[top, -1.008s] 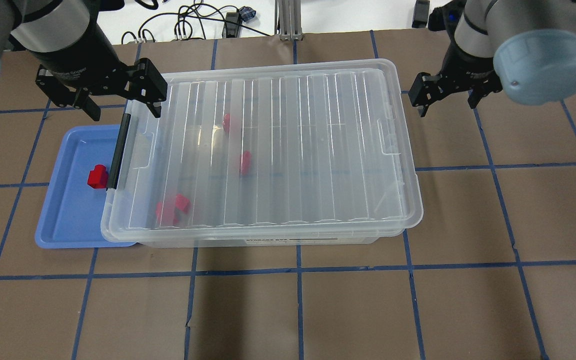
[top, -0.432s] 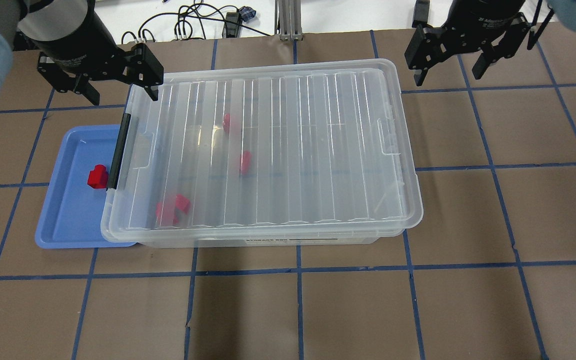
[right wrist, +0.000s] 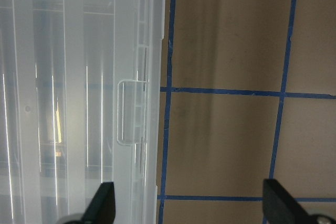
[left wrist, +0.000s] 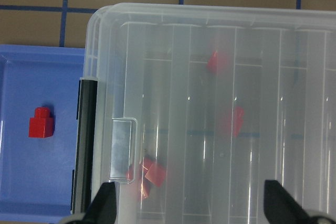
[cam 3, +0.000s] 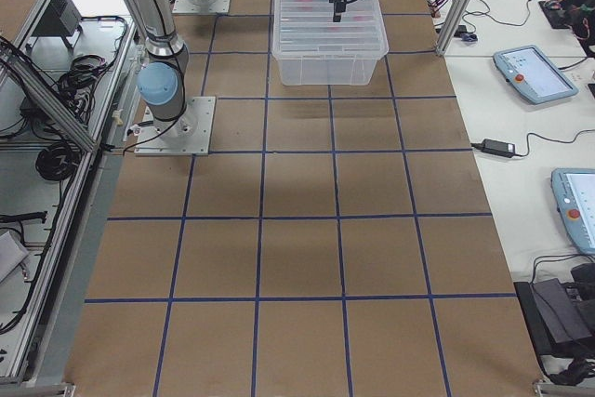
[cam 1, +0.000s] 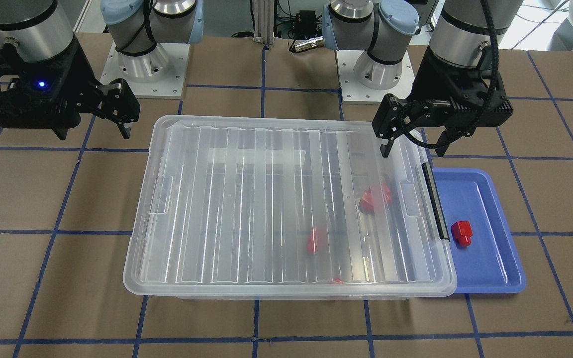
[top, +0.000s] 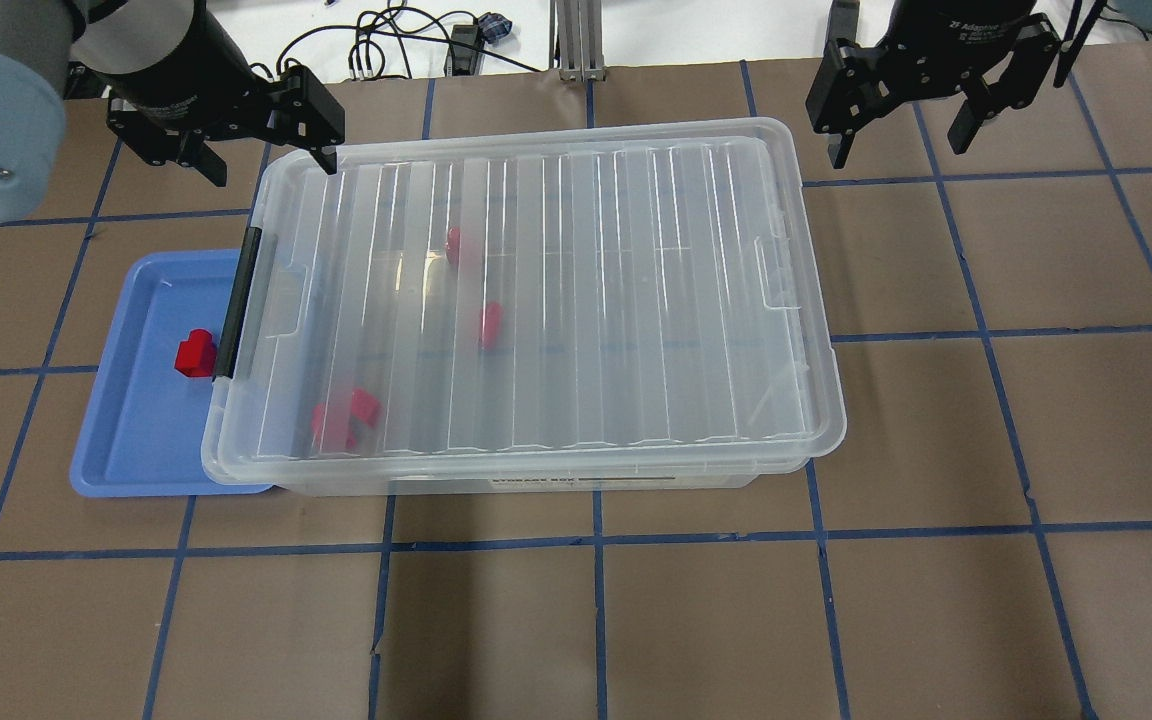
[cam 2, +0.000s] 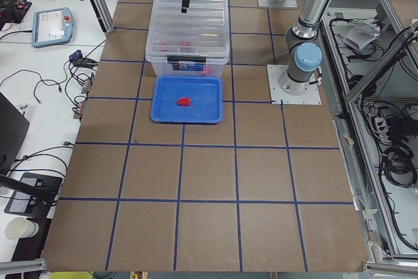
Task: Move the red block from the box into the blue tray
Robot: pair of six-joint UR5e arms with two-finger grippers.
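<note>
Brown tabletop (top: pixel 636 620), blue tape grid: red block (top: pixel 194 353) lies in blue tray (top: pixel 126 440) just beside the black latch (top: pixel 239 300) of the lidded box (top: pixel 556 300), which overhangs the tray's rim. Spread and bare, left gripper (top: pixel 268 160) and right gripper (top: pixel 901 148) hover at the box's far corners. Front label (top: pixel 576 482) blurred, unreadable.

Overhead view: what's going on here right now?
Nothing is being held. The left gripper and right gripper are both open and empty, hovering near the far corners of the clear storage box, whose lid is on. One red block lies in the blue tray at the box's latch end. The other red blocks show through the lid, inside the box.
</note>
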